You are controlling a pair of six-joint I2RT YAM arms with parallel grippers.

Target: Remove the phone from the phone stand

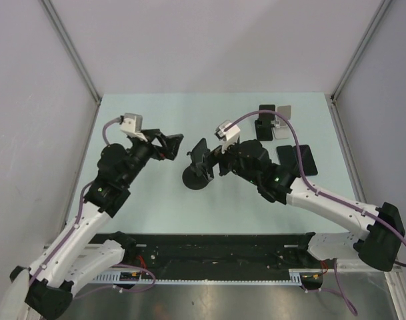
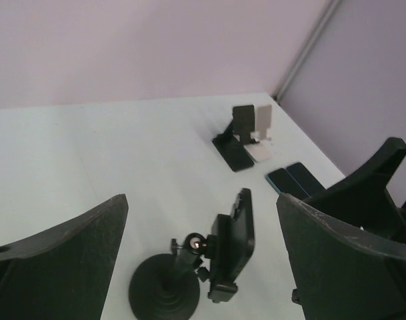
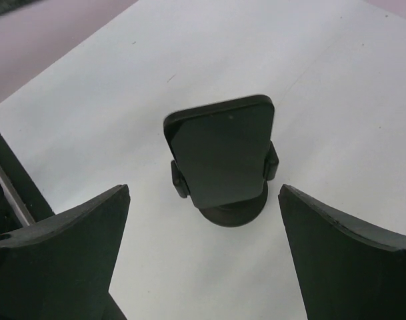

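Observation:
A black phone [image 1: 200, 156] stands upright in the clamp of a black phone stand with a round base [image 1: 196, 180] at the table's middle. The left wrist view shows the phone's back edge [image 2: 243, 227] and the base [image 2: 164, 291]. The right wrist view shows its dark screen [image 3: 221, 150] above the base [image 3: 234, 211]. My left gripper [image 1: 175, 147] is open and empty, left of the phone, apart from it [image 2: 203, 267]. My right gripper [image 1: 213, 160] is open and empty, just right of the phone, its fingers short of it on either side [image 3: 203, 253].
A black folding stand [image 1: 265, 125] and a white one [image 1: 283, 121] stand at the back right. Two dark phones [image 1: 297, 160] lie flat near them, beside my right arm. They also show in the left wrist view: black stand [image 2: 235, 141], white stand [image 2: 261, 133], flat phones [image 2: 295, 180].

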